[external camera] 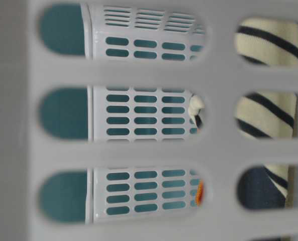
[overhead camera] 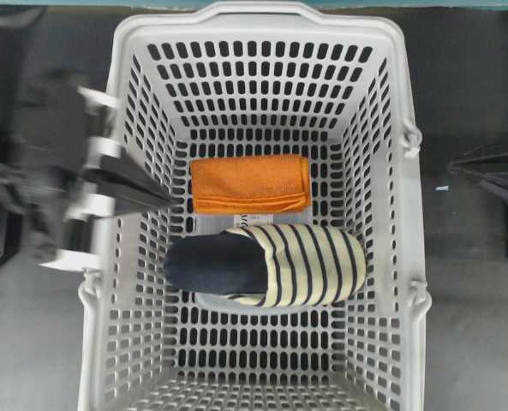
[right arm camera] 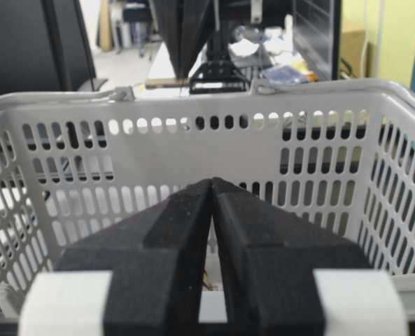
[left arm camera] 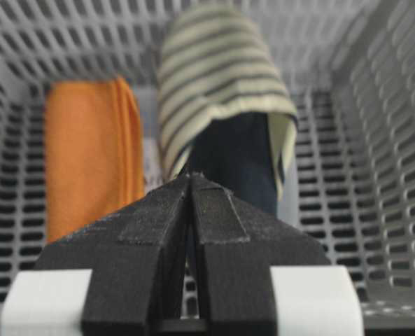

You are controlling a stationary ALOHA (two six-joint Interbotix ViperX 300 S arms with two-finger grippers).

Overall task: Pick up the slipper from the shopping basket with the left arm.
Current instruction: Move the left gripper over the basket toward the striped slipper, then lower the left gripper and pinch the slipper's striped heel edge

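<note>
Basket holds slipper beside folded orange cloth.

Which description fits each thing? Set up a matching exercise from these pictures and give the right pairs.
Things:
1. slipper
2. cloth
3. basket
4. left pincer

Descriptions:
A. folded, orange
B. shut, pointing into the basket
C. light grey, with slotted walls
D. cream with navy stripes

Pairs: 1-D, 2-A, 3-C, 4-B
</note>
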